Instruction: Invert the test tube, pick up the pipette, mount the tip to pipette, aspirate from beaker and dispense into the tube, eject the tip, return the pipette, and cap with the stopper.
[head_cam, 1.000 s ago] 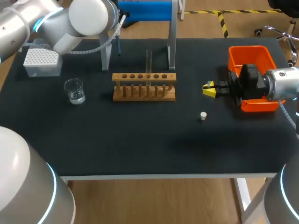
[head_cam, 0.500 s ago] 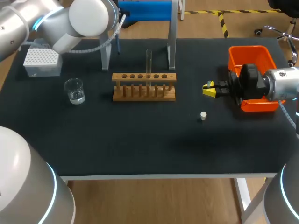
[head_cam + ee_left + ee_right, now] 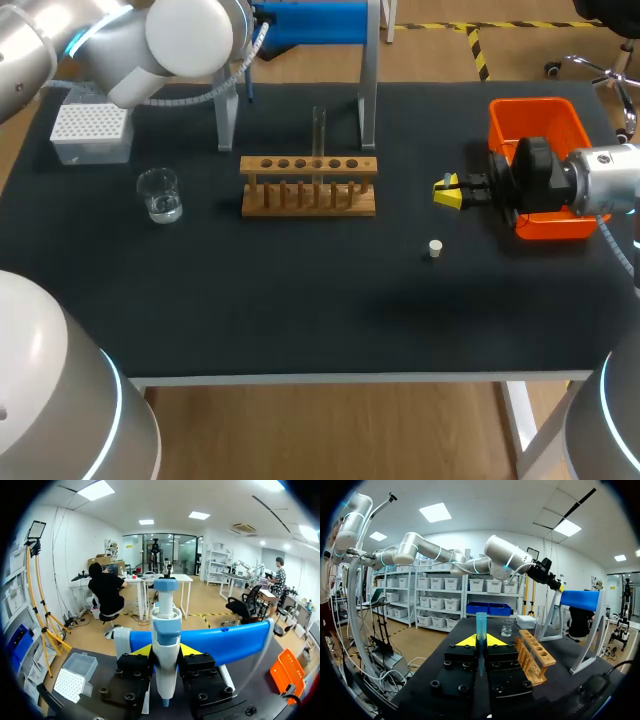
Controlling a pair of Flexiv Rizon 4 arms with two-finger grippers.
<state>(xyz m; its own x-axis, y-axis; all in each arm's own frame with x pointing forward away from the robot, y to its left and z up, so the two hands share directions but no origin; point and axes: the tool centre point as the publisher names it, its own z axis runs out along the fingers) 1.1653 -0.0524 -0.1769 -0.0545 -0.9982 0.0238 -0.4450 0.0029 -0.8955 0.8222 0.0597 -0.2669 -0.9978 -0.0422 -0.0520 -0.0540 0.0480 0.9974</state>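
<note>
Pipette (image 3: pixel 165 645) tight between left jaws; blue tip (image 3: pixel 481 625) tight between right jaws.

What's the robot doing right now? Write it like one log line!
step: pick up pipette | left hand: shut on pipette at blue stand | right hand: beside orange bin | stopper: on table

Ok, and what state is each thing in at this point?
Test tube: standing in the rack, no stopper.
Beaker: upright, some clear liquid inside.
Stopper: loose on the table.
Pipette: clamped in the left gripper, at the blue stand.
Right gripper: jaws closed.
</note>
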